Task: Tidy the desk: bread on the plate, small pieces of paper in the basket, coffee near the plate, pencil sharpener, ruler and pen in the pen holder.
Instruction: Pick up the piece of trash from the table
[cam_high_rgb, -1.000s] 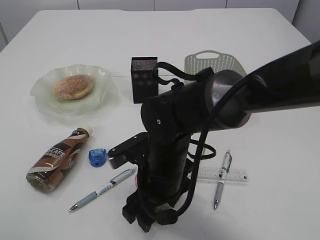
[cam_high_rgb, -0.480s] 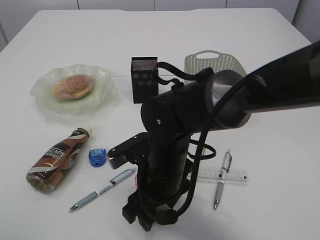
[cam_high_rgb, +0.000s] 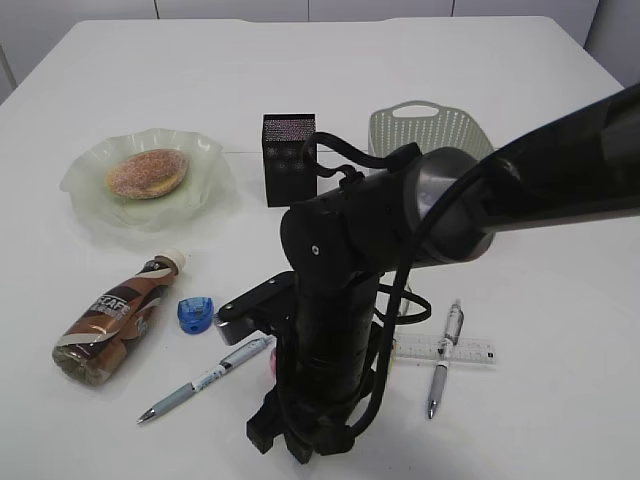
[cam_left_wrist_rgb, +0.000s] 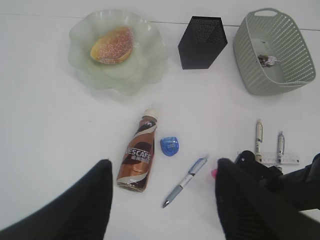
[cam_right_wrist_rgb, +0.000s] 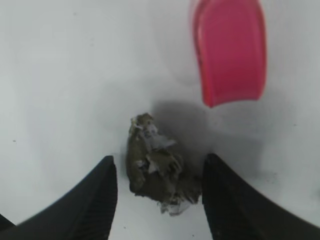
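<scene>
My right gripper (cam_right_wrist_rgb: 157, 192) is low over the counter (cam_high_rgb: 560, 150) with its jaws apart on both sides of a crumpled paper wad (cam_right_wrist_rgb: 157, 170), maybe not touching it, just beside a pink object (cam_right_wrist_rgb: 229, 52), while my left gripper (cam_left_wrist_rgb: 160, 200) hangs high, jaws wide and empty.

A small glossy pink piece (cam_right_wrist_rgb: 230, 55) with a rounded outline was seen lying flat at the near middle of the scene; only a sliver of it (cam_high_rgb: 272, 365) was shown from outside. Pale panels (cam_high_rgb: 230, 8) with dark seams were seen at the far edge.
</scene>
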